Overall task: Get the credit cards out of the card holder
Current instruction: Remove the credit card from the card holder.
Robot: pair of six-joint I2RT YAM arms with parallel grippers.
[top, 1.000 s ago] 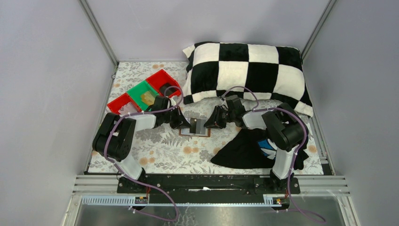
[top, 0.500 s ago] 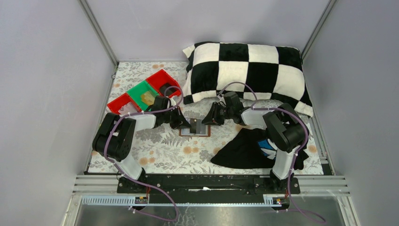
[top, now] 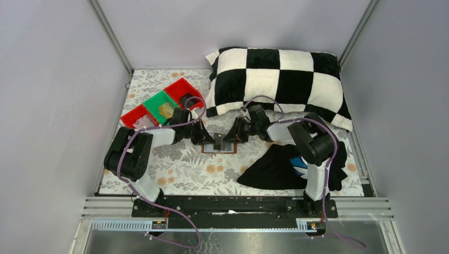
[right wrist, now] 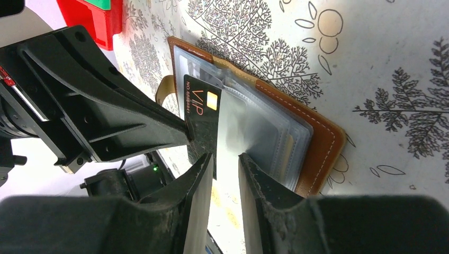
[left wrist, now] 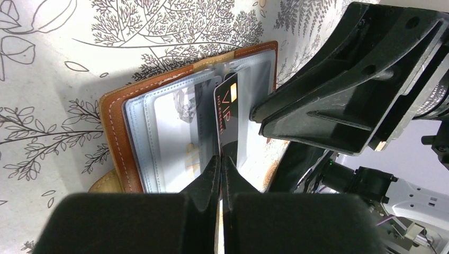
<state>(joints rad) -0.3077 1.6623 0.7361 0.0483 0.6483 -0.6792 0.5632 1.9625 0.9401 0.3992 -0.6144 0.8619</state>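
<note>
The brown card holder (top: 219, 150) lies open on the floral cloth between my two grippers, its clear sleeve pages fanned up (left wrist: 174, 121). A black credit card marked VIP (left wrist: 227, 108) stands on edge above the pages. My left gripper (left wrist: 221, 157) is shut on its near edge. A beige card (right wrist: 288, 145) shows inside a sleeve. My right gripper (right wrist: 226, 156) faces it from the other side, open, its fingers on either side of a clear sleeve's edge just beside the black card (right wrist: 198, 111). In the top view both grippers' tips, left (top: 212, 140) and right (top: 229, 138), meet over the holder.
Red and green trays (top: 159, 106) sit at the back left, right behind the left arm. A black-and-white checkered pillow (top: 278, 79) fills the back right. A black cloth with blue-white print (top: 280, 166) lies by the right arm's base.
My right gripper has moved slightly left over the card holder, close to the left gripper. The left gripper has stayed put, shut on the black card.
</note>
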